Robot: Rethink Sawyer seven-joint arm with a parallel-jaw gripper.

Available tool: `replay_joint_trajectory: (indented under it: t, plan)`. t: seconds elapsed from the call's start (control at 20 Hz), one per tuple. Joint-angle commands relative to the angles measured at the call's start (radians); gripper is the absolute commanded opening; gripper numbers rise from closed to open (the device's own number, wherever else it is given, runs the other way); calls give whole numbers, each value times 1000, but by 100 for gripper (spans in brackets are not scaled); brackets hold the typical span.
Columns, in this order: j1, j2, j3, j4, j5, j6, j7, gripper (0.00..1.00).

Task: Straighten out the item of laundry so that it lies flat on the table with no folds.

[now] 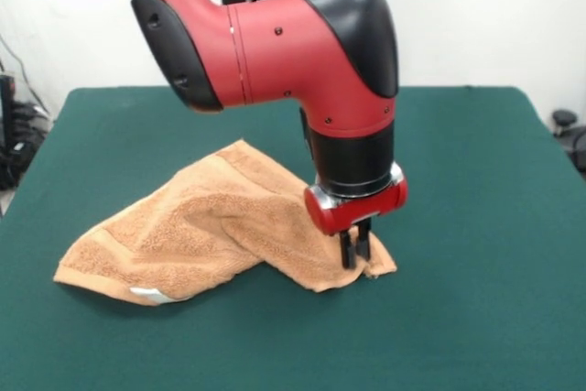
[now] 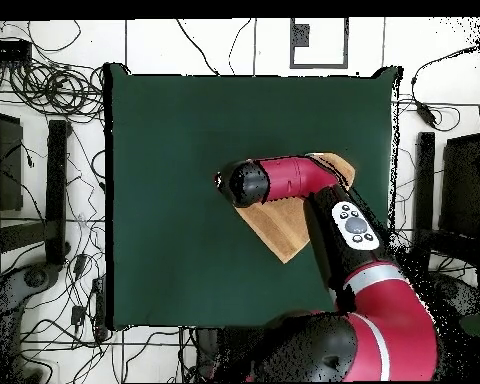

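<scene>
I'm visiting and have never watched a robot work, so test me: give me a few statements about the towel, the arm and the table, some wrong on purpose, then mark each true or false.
1. The tan towel lies perfectly flat. False: it is folded over itself and rumpled.
2. The gripper is down at the towel's corner nearest the right edge of the front view. True.
3. The table is covered in dark green cloth. True.
4. The towel hangs over the table's edge. False: it lies wholly on the green surface.
5. A small white tag shows at the towel's front edge. True.
6. The arm is blue and white. False: it is red and black.
</scene>
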Motion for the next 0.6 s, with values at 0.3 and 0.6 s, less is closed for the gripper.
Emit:
replay_joint_trajectory:
  t: [0.3,0.6]
  plan:
    - [115,23,1,181,85,-4,176,0]
    - [157,-3,-29,212,90,-34,204,0]
